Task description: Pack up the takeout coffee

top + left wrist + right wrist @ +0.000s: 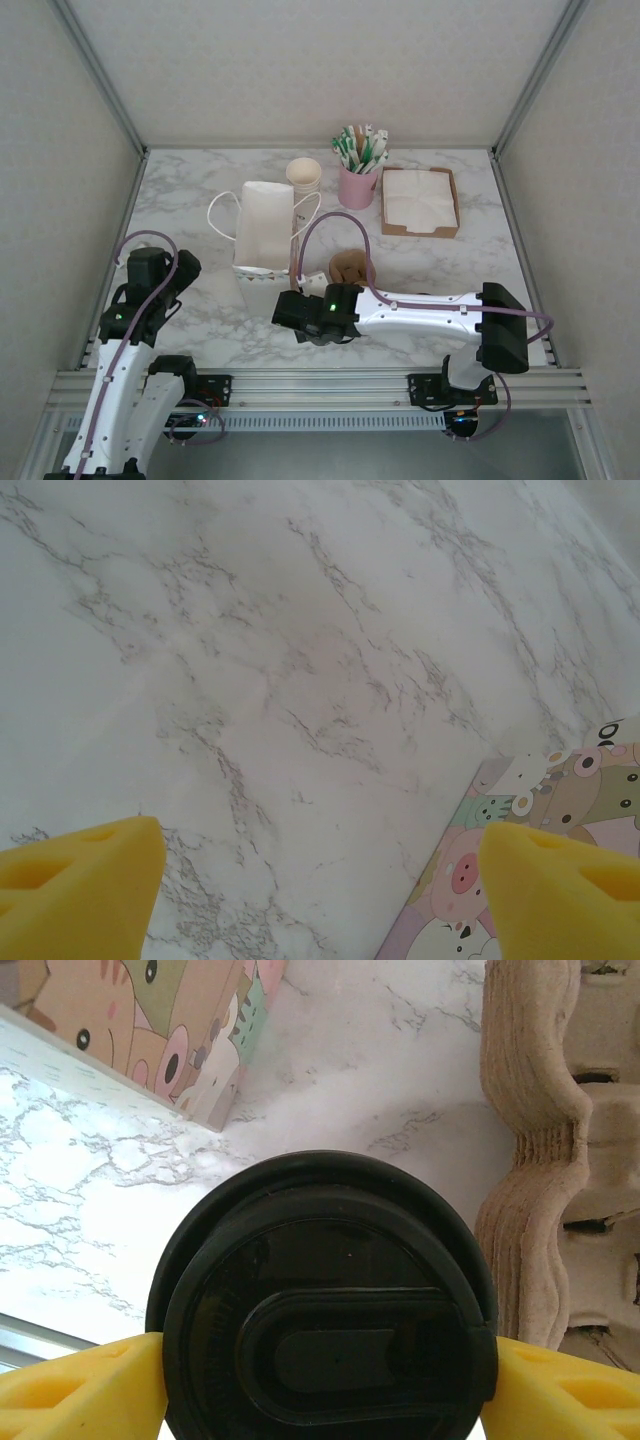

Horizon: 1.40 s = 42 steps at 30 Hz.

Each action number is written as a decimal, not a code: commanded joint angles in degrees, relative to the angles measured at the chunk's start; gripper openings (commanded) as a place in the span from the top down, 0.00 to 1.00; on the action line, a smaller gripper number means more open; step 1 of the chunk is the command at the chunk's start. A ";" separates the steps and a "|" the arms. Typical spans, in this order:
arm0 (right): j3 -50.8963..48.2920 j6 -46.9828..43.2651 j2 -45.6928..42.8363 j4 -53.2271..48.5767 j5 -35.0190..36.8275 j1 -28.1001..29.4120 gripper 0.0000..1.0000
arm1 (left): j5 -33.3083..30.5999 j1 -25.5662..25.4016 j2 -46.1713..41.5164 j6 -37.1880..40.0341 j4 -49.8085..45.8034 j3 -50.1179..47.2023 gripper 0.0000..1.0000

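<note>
A white paper bag (265, 222) is seen standing upright on the marble counter (450, 270), its cartoon-printed end turned toward the arms. The left fingers (178, 268) are held wide apart over bare counter to the left of the bag, nothing being between them; a corner of the printed end is caught at the edge of the left wrist view. The right fingers (285, 312) are placed just in front of the bag's printed end, and a black lid (325, 1330) is flanked by them on both sides; whether it is being pressed cannot be told. A moulded cup carrier (540, 1160) is set just right of the bag's printed end. Behind the bag a paper cup (303, 174) stands, with a pink cup (356, 186) of sachets and a napkin tray (420, 200) further right.
</note>
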 commanded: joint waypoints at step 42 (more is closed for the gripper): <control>-13.50 -37.27 -11.27 8.29 -14.49 -29.06 0.43 | 8.53 0.39 2.97 5.76 -5.32 8.37 0.24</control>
